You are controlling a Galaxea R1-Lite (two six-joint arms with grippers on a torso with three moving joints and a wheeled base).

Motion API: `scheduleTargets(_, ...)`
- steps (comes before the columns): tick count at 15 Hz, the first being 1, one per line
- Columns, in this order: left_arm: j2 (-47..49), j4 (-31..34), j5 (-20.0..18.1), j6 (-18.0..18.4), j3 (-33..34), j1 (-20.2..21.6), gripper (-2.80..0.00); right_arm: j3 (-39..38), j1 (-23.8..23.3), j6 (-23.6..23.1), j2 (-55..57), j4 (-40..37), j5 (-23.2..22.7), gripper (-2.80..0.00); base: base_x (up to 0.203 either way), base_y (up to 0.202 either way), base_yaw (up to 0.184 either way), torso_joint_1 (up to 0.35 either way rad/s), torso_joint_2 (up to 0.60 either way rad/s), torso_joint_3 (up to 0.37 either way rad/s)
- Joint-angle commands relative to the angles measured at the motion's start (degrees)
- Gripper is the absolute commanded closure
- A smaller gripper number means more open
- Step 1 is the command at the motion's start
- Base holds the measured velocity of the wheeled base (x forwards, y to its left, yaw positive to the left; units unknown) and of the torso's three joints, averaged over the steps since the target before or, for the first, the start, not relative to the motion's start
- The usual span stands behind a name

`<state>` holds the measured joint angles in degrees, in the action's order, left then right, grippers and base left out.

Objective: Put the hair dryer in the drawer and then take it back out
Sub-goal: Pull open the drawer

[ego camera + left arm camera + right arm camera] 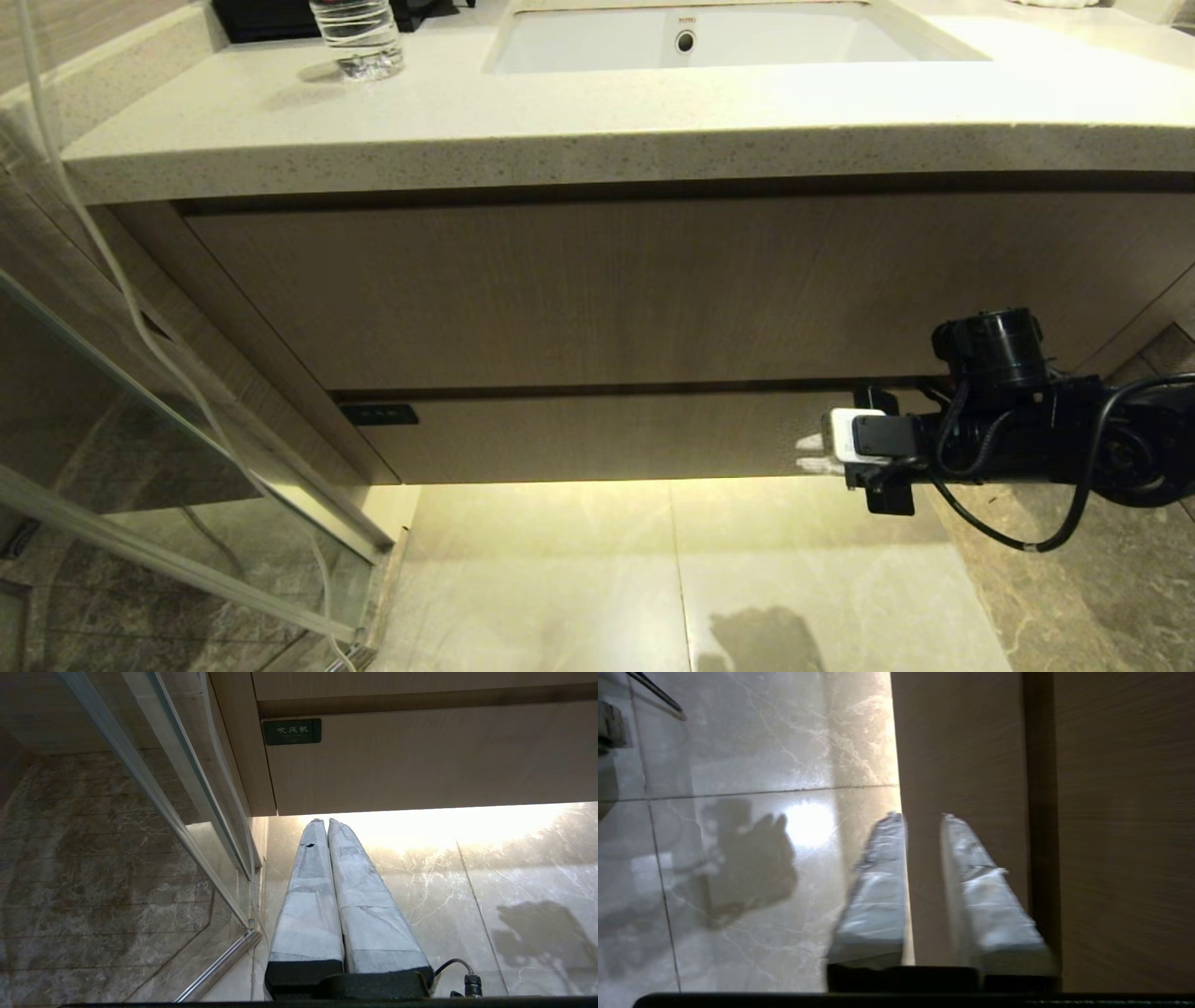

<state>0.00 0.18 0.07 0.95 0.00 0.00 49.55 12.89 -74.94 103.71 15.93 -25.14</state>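
The hair dryer cannot be seen in any of the three views. The drawer (597,437) is closed, its light wood front flush under the taller panel (597,289), so whatever lies inside is hidden. The right end of the drawer front is covered in the head view by the right arm, and the tips of the right gripper (810,455) appear there only as a pale blur against the wood.

The right arm comes in from the right edge of the head view, stretched about level, with the gripper close to the lower right part of the drawer front. In the right wrist view the two wrapped fingers (878,891) stand a little apart, a narrow gap between them, and nothing is held. One finger lies over the lower edge of the drawer front, the other over the wood itself; whether they touch the wood I cannot tell (this picture is blurred).

The left gripper (322,822) is outside the head view. Its own camera shows the fingers pressed together and empty, pointing toward the lit gap under the drawer, near the black label (291,731) and a glass door (140,812).

On the countertop (560,112) stands a water bottle (359,37), cut off by the upper edge, beside the sink (728,37).
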Motion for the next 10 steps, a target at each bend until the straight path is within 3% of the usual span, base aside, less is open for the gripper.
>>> scheduleTargets(1,0.0,0.0,0.0,0.0,0.0,0.0,0.00,0.2,1.4,-0.3,1.1,0.6,0.1,-2.80,0.000,0.000,0.000,0.000,0.00,0.000)
scheduleTargets(10,0.0,0.0,0.0,0.0,0.0,0.0,0.00,2.4,4.1,1.9,7.2,9.2,1.0,-2.80,0.000,0.000,0.000,0.000,0.00,0.000)
